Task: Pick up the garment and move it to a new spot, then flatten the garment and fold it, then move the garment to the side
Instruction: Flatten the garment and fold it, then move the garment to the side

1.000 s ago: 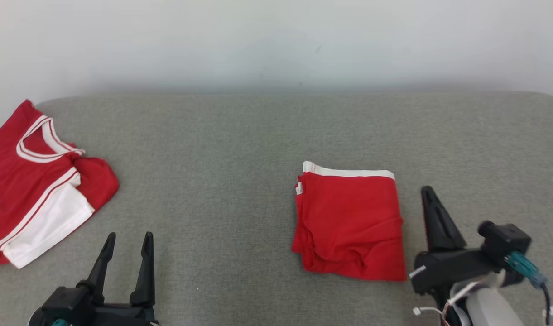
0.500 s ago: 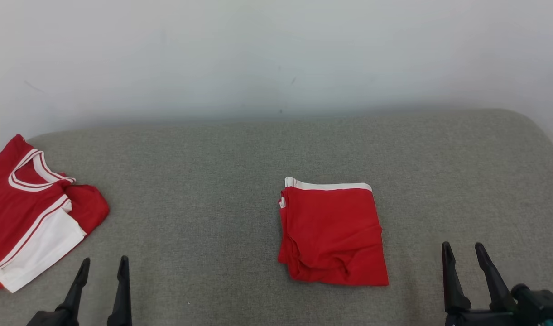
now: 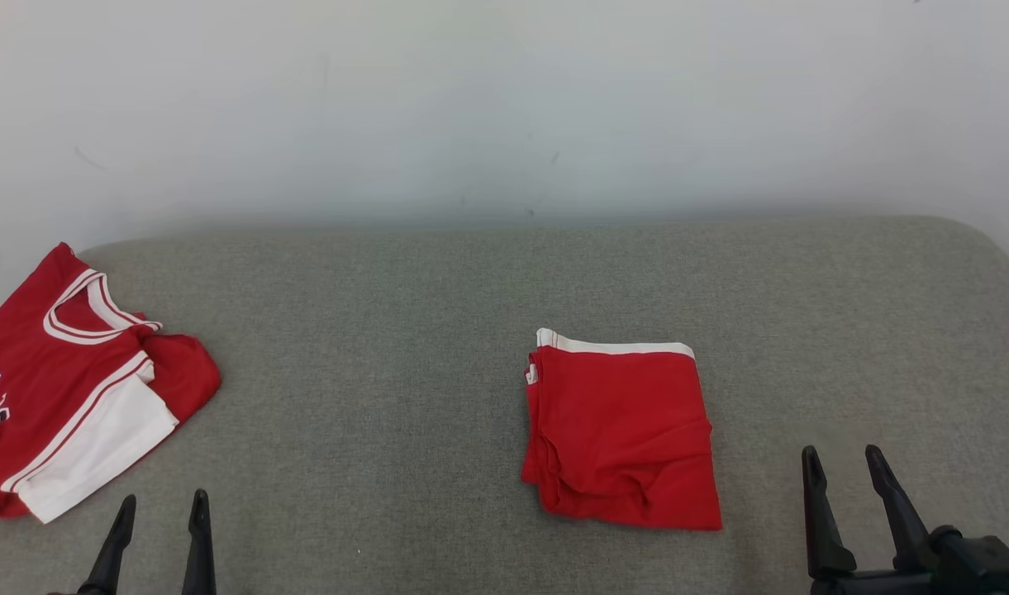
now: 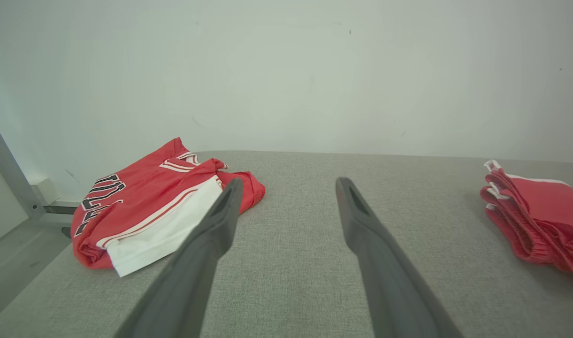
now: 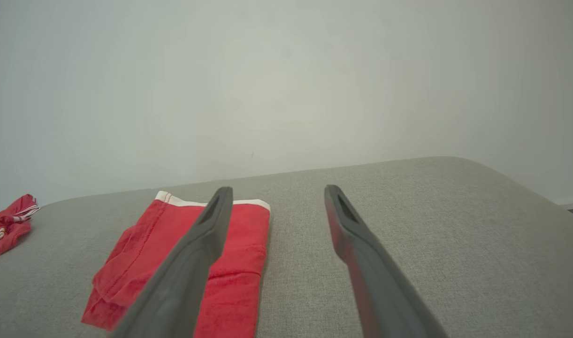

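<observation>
Parted wide and holding nothing: left fingers (image 3: 197, 541) and right fingers (image 3: 816, 512), low at the near edge of the grey surface (image 3: 388, 330). Just beyond and left of the right fingers, clear of them: the shorts (image 3: 624, 438), folded into a neat red square, white band at the far edge. Judged folded and set down, with little or nothing left to do. Far left, a loosely folded jersey (image 3: 66, 380). Nothing boxed or binned; both lying loose on the surface.

Left tool (image 3: 163, 497), right tool (image 3: 841, 451): tapered black slotted fingers (image 5: 192, 263).
</observation>
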Controlling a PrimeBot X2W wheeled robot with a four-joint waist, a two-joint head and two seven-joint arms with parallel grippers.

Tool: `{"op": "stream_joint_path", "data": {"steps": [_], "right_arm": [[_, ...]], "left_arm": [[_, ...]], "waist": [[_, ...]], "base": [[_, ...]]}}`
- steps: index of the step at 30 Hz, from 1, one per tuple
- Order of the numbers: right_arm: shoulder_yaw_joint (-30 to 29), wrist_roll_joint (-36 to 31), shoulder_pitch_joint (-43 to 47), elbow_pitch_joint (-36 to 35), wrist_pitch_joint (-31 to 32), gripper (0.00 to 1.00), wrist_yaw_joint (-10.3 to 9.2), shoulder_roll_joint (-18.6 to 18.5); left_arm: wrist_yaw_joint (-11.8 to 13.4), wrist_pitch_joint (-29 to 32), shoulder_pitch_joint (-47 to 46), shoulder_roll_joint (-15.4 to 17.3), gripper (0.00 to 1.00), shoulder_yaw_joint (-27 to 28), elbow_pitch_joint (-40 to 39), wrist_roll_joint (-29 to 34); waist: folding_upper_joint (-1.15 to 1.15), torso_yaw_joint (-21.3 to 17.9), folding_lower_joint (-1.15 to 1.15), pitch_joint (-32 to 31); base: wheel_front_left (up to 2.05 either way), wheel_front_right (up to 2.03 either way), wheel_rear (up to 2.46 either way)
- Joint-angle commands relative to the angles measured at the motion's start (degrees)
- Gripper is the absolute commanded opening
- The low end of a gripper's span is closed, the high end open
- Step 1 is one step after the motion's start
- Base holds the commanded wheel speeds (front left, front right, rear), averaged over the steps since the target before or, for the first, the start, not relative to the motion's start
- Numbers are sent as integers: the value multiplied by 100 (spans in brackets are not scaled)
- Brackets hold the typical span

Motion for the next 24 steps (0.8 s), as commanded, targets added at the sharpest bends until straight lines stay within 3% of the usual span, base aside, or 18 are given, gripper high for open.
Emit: {"op": "stream_joint_path", "data": {"steps": [1, 24], "right_arm": [[17, -20, -47, 9, -3, 100, -14, -15], [203, 53, -221, 307, -3, 100, -14, -28]], "left_arm": [[5, -21, 87, -8, 100, 15, -26, 23], [5, -21, 170, 114, 100, -265, -65, 82]], "waist": [[0, 10, 0, 0], [0, 89, 0, -14]], "base": [[0, 0, 0], [0, 0, 0]]}}
